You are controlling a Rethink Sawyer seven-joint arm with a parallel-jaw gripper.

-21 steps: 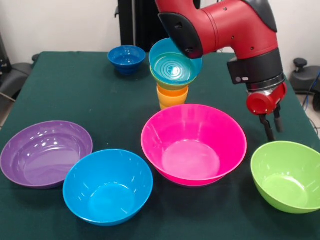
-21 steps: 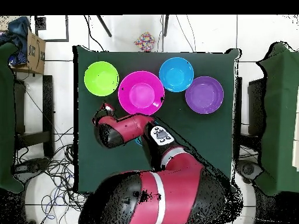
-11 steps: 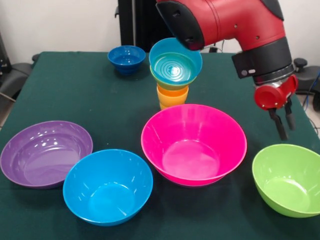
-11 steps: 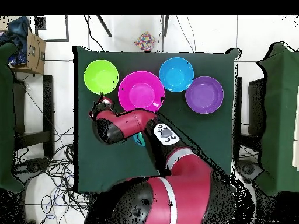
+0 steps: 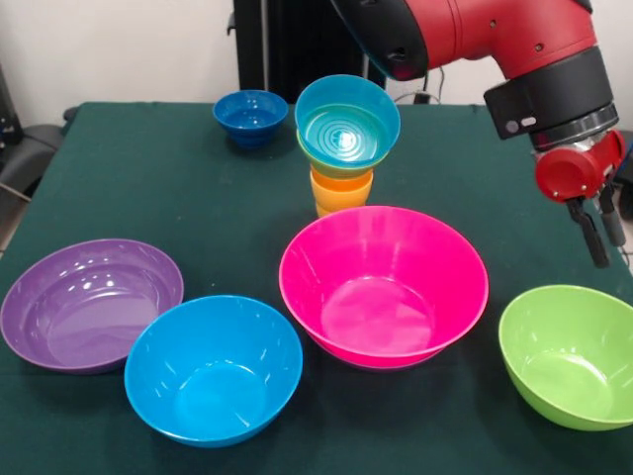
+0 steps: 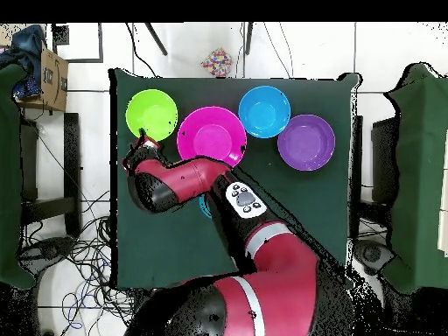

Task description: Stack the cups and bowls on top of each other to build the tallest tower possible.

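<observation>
The tower (image 5: 343, 148) stands at the table's middle: orange and yellow-orange cups (image 5: 341, 191) nested at the bottom, a small green bowl (image 5: 318, 158) on them, and a light blue bowl (image 5: 347, 122) on top. A small dark blue bowl (image 5: 249, 115) sits apart at the back left. Across the front stand large bowls: purple (image 5: 91, 302), blue (image 5: 213, 368), pink (image 5: 384, 282) and green (image 5: 569, 354). My gripper (image 5: 602, 236) hangs open and empty at the right edge, above the green bowl's far rim. From overhead, the gripper (image 6: 140, 140) lies beside the green bowl (image 6: 151, 115), and the arm hides most of the tower.
The overhead view shows the pink bowl (image 6: 211, 136), blue bowl (image 6: 264, 111) and purple bowl (image 6: 306, 142) in a row along the far side of the dark green table (image 6: 315, 219). The red arm (image 5: 475, 40) reaches over the tower's right side.
My gripper has swung right and risen in the front view, from beside the pink bowl to the picture's right edge. The green bowl shifted slightly. The tower has not moved.
</observation>
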